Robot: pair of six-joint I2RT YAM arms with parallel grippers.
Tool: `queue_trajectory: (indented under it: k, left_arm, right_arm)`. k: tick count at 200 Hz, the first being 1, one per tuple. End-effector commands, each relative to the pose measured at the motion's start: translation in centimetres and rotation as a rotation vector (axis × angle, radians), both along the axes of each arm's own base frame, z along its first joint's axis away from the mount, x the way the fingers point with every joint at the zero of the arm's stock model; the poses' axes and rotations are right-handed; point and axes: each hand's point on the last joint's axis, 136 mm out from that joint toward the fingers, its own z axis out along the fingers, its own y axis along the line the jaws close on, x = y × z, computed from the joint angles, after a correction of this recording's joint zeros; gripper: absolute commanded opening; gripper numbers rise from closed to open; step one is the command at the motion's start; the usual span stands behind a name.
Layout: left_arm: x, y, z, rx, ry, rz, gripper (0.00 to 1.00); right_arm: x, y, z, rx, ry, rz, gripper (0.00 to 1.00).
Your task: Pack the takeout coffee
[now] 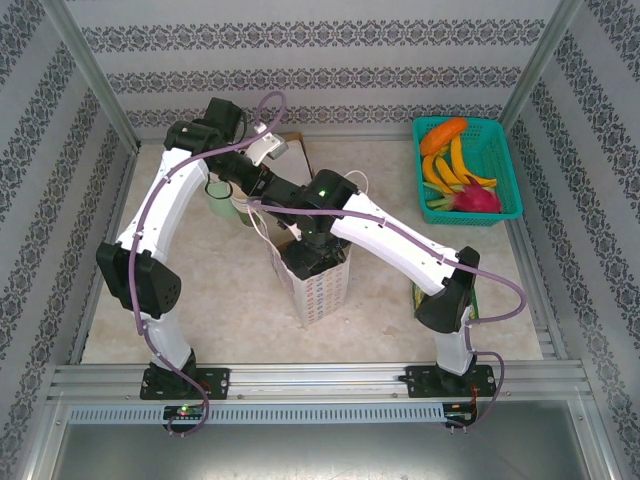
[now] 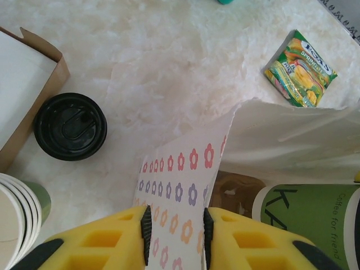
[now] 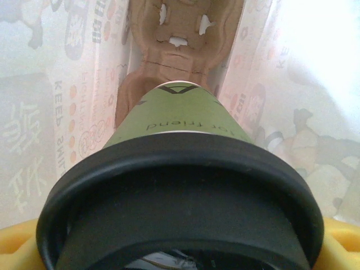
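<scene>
The right gripper [image 3: 180,239] grasped the takeout coffee [image 3: 180,118] by its lid, inside the paper bag [image 1: 322,290] at the table's [image 1: 200,300] centre. The left gripper [image 2: 177,236] was closing on the bag's flowered wall. Both arms arched inward, wrists down.

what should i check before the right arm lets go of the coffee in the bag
1. right gripper holding the takeout coffee: ok, the cup's top sits in its jaws.
2. lid on the cup: ok.
3. cup inside the paper bag: ok, bag walls on both sides.
4. cup base aimed at the cardboard carrier: ok; seated in it: cannot tell.
5. left gripper steadying the bag: not yet, the wall runs between its pads but they are still closing.
6. loose black lid clear of the bag: ok, lies apart on the table.
</scene>
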Motion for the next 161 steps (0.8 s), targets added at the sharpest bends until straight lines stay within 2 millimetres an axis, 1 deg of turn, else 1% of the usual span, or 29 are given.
queue_trajectory:
  k: [1, 11, 29, 46, 62, 75, 104, 118, 142, 161]
  left_arm:
    - [-1.3, 0.2, 0.3, 0.009, 0.001, -0.018, 0.33]
    - [-1.4, 0.2, 0.2, 0.012, 0.003, -0.018, 0.30]
    - [-1.5, 0.1, 0.6, 0.001, -0.006, -0.018, 0.23]
    - [-1.6, 0.2, 1.3, -0.009, -0.032, -0.003, 0.11]
    - [-2.2, 0.0, 2.0, -0.041, -0.068, -0.005, 0.07]
    - [-2.5, 0.1, 2.4, -0.056, -0.107, 0.016, 0.00]
    - [-3.0, 0.9, 3.0, -0.073, -0.151, 0.102, 0.00]
    - [-3.3, 1.4, 2.9, -0.070, -0.146, 0.156, 0.00]
    - [-3.9, 2.5, 2.2, -0.033, -0.125, 0.225, 0.00]
    - [-4.4, 3.3, 1.5, 0.006, -0.118, 0.251, 0.00]
  right_arm:
    - [-1.9, -3.5, 0.7, -0.100, 0.067, -0.024, 0.72]
    - [-2.0, -3.5, 0.7, -0.101, 0.068, -0.024, 0.72]
    - [-1.9, -3.6, 0.6, -0.107, 0.069, -0.025, 0.72]
    - [-2.0, -3.4, 0.7, -0.103, 0.075, -0.029, 0.72]
    - [-2.2, -3.0, 0.8, -0.090, 0.097, -0.046, 0.72]
    - [-2.1, -3.1, 0.6, -0.117, 0.098, -0.062, 0.72]
    - [-1.8, -2.9, 0.5, -0.117, 0.097, -0.082, 0.72]
    - [-1.8, -2.6, 0.3, -0.118, 0.105, -0.078, 0.72]
    - [-1.8, -2.4, -0.6, -0.138, 0.128, -0.068, 0.72]
    - [-1.9, -2.2, -0.8, -0.143, 0.138, -0.054, 0.72]
